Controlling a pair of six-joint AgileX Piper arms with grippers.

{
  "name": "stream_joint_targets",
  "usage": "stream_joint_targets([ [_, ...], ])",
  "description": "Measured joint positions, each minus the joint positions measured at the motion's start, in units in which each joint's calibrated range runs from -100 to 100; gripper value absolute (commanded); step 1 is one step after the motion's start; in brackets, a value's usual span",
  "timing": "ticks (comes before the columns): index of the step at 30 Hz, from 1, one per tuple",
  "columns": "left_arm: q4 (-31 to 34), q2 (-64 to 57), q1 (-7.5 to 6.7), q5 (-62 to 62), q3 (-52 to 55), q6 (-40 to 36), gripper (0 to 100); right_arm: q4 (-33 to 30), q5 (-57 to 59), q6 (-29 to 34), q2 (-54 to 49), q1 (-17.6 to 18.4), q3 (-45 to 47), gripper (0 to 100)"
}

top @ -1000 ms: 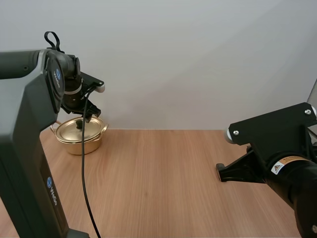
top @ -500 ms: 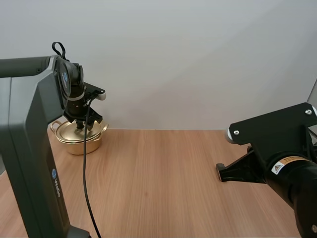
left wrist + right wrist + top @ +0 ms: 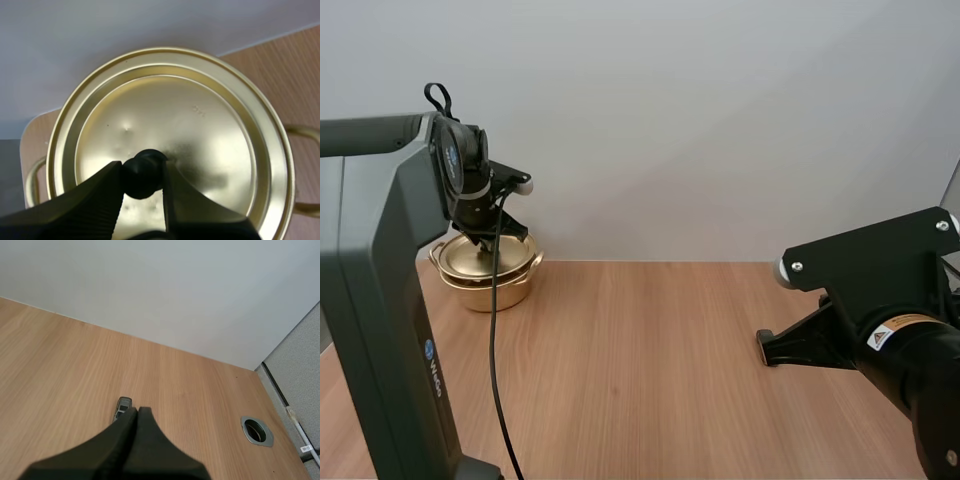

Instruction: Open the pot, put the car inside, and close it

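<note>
A golden pot (image 3: 488, 272) with its lid (image 3: 200, 125) on stands at the table's far left, close to the wall. My left gripper (image 3: 486, 238) hangs straight over it. In the left wrist view its two fingers pinch the lid's black knob (image 3: 145, 165) from both sides, and the lid sits tilted on the pot. A small grey toy car (image 3: 122, 408) lies on the wood just beyond the tips of my right gripper (image 3: 134, 411), whose fingers lie together as one dark wedge. In the high view the right gripper (image 3: 767, 347) sits well above the table's right side.
A round metal cable port (image 3: 257, 430) is set into the table near its right corner, beside a grey partition. The pot's side handles (image 3: 306, 134) stick out past the lid. Bare wood (image 3: 640, 350) spans the middle between the arms.
My left gripper has dropped onto the lid and its fingers have drawn in around the knob. The pot has shifted slightly right. The right arm has stayed still.
</note>
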Motion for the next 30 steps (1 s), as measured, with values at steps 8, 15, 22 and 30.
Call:
stream_joint_targets([
  [8,-11.3,-11.2,2.57,13.5,-11.1,2.7,0,-6.9,-12.9,0.1,8.6,-1.0,6.4,0],
  [15,-23.5,-24.3,6.56,19.0,-14.4,8.0,0,-3.5,-15.5,0.9,21.7,-1.0,0.2,14],
  [22,-34.9,-37.5,10.18,19.0,-14.4,11.1,0,6.8,-17.3,0.9,35.6,-1.0,-11.2,83],
  [30,-38.4,-45.4,12.15,19.0,-14.4,13.7,0,7.4,-19.1,1.7,51.0,-1.1,-15.7,83],
])
